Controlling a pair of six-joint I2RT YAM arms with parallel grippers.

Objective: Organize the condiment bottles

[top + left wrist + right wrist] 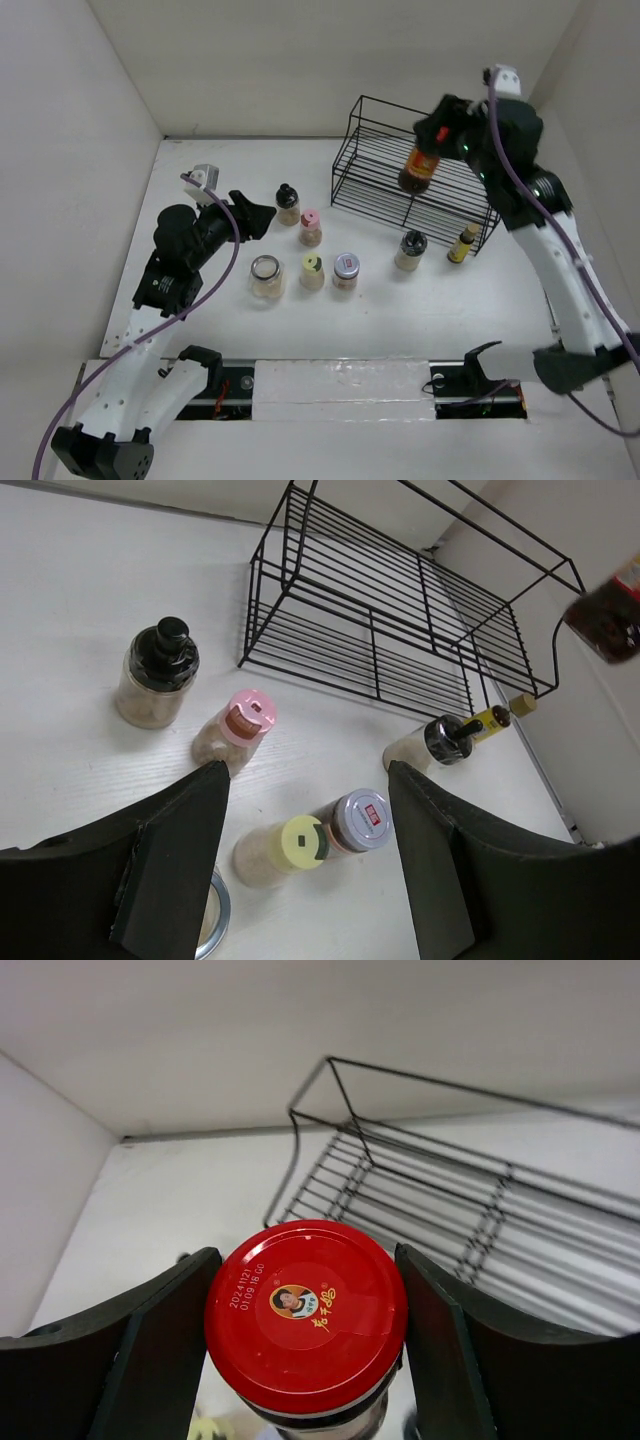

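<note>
Presently the right hand [437, 130] is clamped on the red-capped jar [419, 168], holding it cap-up over the wire rack [372, 190], so the way in looks to be downward. The left hand [252, 213] is spread open near 5 bottles [312, 270] on the desk [200, 170], farther from the rack.

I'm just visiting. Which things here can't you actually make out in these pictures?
Red-capped jar: right wrist view, its own cap hides body and contents.
Same jar, left wrist view: blurred, cut off by the right edge.
Silver-rimmed jar: left wrist view, mostly behind the left gripper's finger.
Slim amber bottle: top view, label too small to read.
</note>
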